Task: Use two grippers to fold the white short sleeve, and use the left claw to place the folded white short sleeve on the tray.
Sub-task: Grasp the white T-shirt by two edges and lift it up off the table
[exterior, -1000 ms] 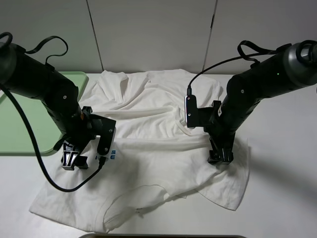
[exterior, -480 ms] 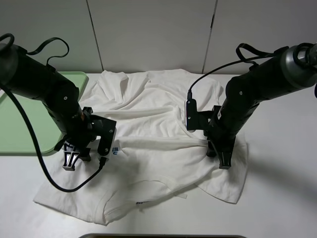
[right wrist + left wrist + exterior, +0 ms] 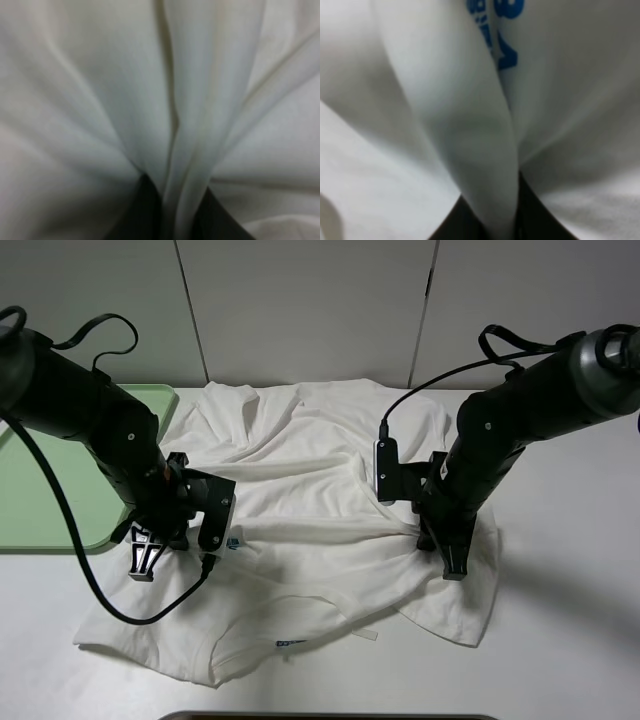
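Currently, the white short sleeve [image 3: 320, 460] lies rumpled on the bench [image 3: 570, 640], just beside the tray [image 3: 40, 490]. The left end effector [image 3: 143, 562] and the right end effector [image 3: 455, 568] are each clamped on a thin pinched ridge of its fabric. Risk: a shallow pinch may slip on lifting, or only one layer may rise, skewing the fold. The left arm's cable [image 3: 130, 622] loops over the shirt on the side nearest the tray and may snag it.

1 white short sleeve [image 3: 310, 465], 1 tray [image 3: 25, 505], 2 end effectors [image 3: 141, 562] [image 3: 455, 567]
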